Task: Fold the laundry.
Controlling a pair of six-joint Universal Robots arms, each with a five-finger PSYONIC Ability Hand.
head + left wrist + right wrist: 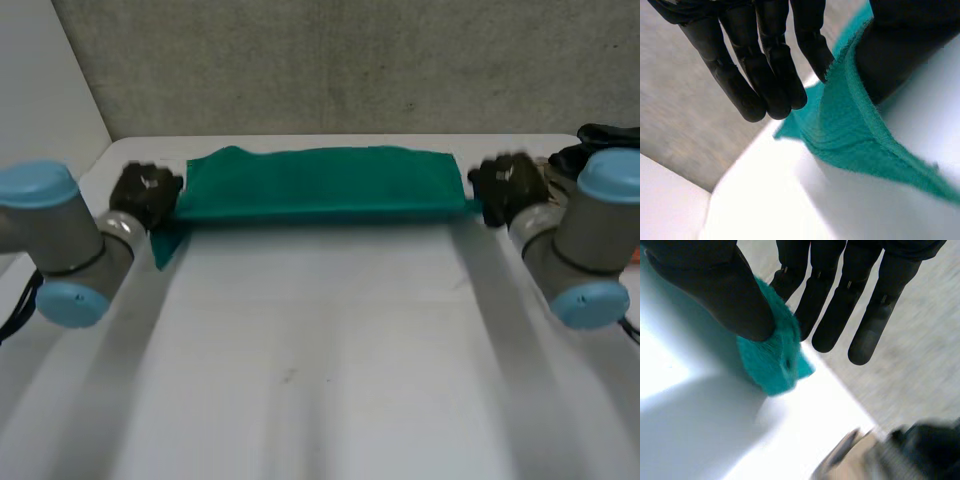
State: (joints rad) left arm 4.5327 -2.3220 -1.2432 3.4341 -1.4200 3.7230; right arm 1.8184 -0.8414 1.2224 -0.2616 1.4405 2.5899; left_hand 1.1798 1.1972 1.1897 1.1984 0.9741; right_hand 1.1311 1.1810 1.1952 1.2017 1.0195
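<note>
A green cloth (325, 183) is held stretched out between my two hands over the far part of the white table (320, 360). My left hand (146, 194) holds its left end, where a corner hangs down. In the left wrist view the cloth's edge (850, 130) is pinched between the thumb and a finger of my left hand (765, 65). My right hand (505, 188) holds the cloth's right end. The right wrist view shows a green corner (775, 362) pinched between the thumb and a finger of my right hand (845, 300).
A dark object (600, 140) lies at the table's far right corner, behind my right arm (580, 250). A grey wall runs behind the table's far edge. My left arm (60, 240) stands at the table's left side.
</note>
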